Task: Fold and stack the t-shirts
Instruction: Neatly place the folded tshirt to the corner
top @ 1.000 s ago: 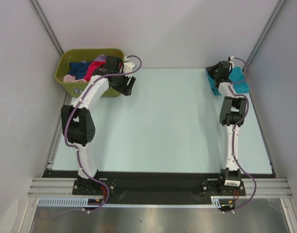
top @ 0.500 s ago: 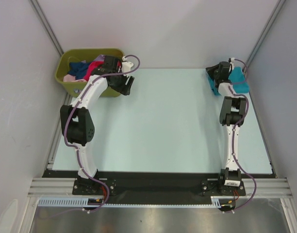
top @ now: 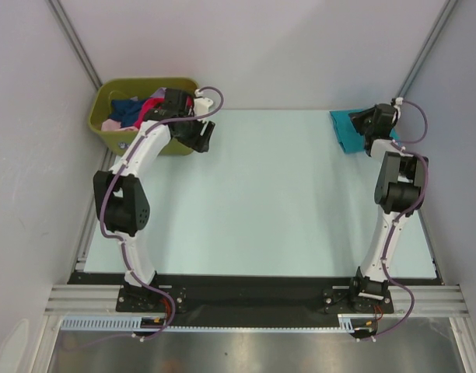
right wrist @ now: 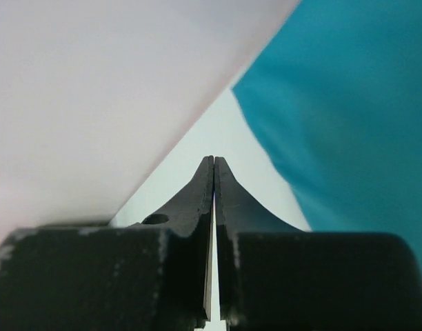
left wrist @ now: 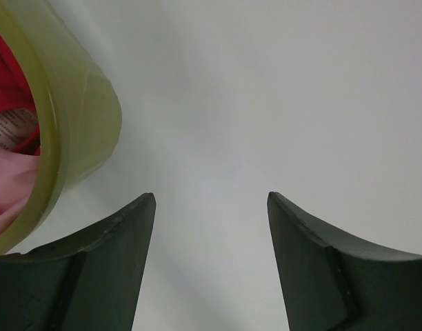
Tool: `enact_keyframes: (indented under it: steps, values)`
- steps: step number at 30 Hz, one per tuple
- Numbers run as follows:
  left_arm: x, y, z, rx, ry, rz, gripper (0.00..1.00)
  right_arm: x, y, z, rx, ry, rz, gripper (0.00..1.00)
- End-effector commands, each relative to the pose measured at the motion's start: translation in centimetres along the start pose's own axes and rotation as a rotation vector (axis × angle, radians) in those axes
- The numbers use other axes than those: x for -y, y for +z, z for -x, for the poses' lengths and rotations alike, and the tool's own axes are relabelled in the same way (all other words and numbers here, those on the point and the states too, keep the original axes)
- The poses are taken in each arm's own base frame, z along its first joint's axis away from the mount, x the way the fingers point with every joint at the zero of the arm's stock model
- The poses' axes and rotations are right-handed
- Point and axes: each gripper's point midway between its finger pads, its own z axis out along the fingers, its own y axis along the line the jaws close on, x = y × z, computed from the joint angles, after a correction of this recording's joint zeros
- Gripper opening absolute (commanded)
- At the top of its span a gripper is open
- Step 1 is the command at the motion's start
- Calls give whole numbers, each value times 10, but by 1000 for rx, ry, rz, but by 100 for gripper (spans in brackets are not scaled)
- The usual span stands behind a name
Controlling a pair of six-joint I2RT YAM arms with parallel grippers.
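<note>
Since a second ago the right arm has swung out to its right. Its elbow now bows away from the bin, and its wrist is still over the teal shirt, now hiding that shirt's right part. The left arm has hardly shifted.

The teal shirt lies folded and flat on the worktop, along the same far edge as the bin but well apart from it, at the opposite, right-hand corner. The right gripper hangs over the shirt's far part and points back toward the bin's side. In the right wrist view the right gripper has its two fingers pressed together along their whole length with nothing between them. There the teal shirt fills the right side, a strip of pale worktop runs ahead of the tips, and a white wall fills the left side.

The bin stands at the far left corner with loose shirts heaped in it: a red shirt, a navy shirt and a pink shirt. The left arm passes over the bin's near right corner, and the left gripper sits just beside the bin's right wall, outside it. In the left wrist view the left gripper is spread wide and holds nothing. The bin's olive rim curves down the left edge, with red cloth and pink cloth inside it.
</note>
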Motion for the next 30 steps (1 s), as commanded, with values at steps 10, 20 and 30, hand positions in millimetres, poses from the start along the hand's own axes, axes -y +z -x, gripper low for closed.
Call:
enact_keyframes:
  steps: [10,20,30]
  values:
    - [1,-31,16,75,30,15,72,56,15,-69,-90,120,-73,0]
    - [-3,-33,16,70,42,30,72,49,31,-96,-112,167,-51,0]
    - [0,-37,18,84,36,17,72,3,-5,-54,-139,-557,-308,48]
